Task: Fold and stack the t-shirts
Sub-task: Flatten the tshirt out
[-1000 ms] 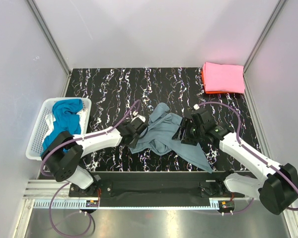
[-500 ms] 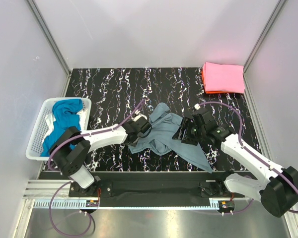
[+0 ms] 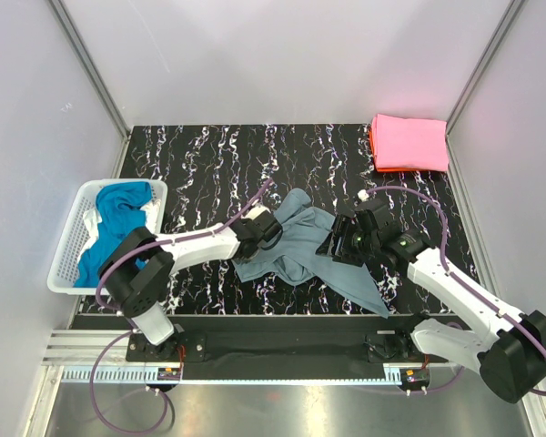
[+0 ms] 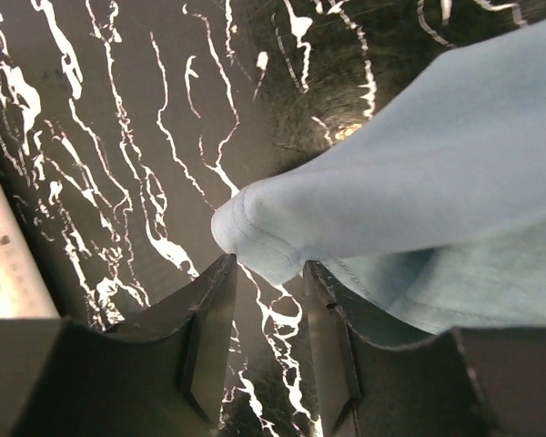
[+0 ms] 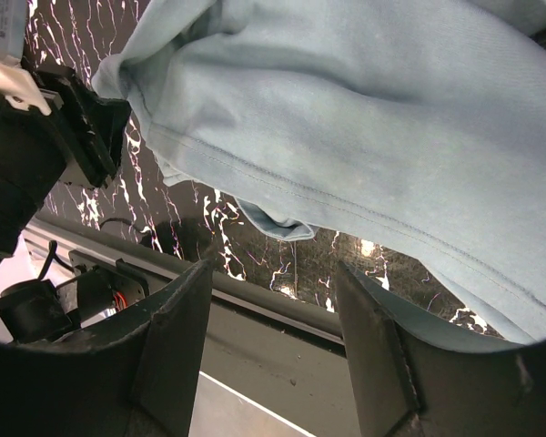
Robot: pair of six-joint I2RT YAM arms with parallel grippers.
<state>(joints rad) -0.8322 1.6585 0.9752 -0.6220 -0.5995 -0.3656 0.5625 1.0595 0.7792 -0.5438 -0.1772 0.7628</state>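
A dusty grey-blue t-shirt [image 3: 302, 244] lies crumpled in the middle of the table. My left gripper [image 3: 271, 229] is low at its left edge. In the left wrist view the left gripper [image 4: 268, 264] is open, and a rounded fold of the grey-blue t-shirt's hem [image 4: 255, 232] sits just at the fingertips, with bare table showing between the fingers. My right gripper [image 3: 337, 244] hangs over the shirt's right part. In its own view the right gripper [image 5: 273, 266] is partly open with nothing in it, and the grey-blue t-shirt [image 5: 364, 127] is spread beyond its tips. A folded pink t-shirt [image 3: 409, 142] lies on an orange-red one [image 3: 371, 144] at the far right corner.
A white mesh basket [image 3: 69, 248] at the left edge holds a teal t-shirt [image 3: 120, 211]. Grey walls close in the table on three sides. A metal rail [image 5: 282, 309] runs along the near edge close to the right gripper.
My left gripper has shifted slightly toward the far side, still at the grey-blue shirt's left edge. The right arm has hardly moved.
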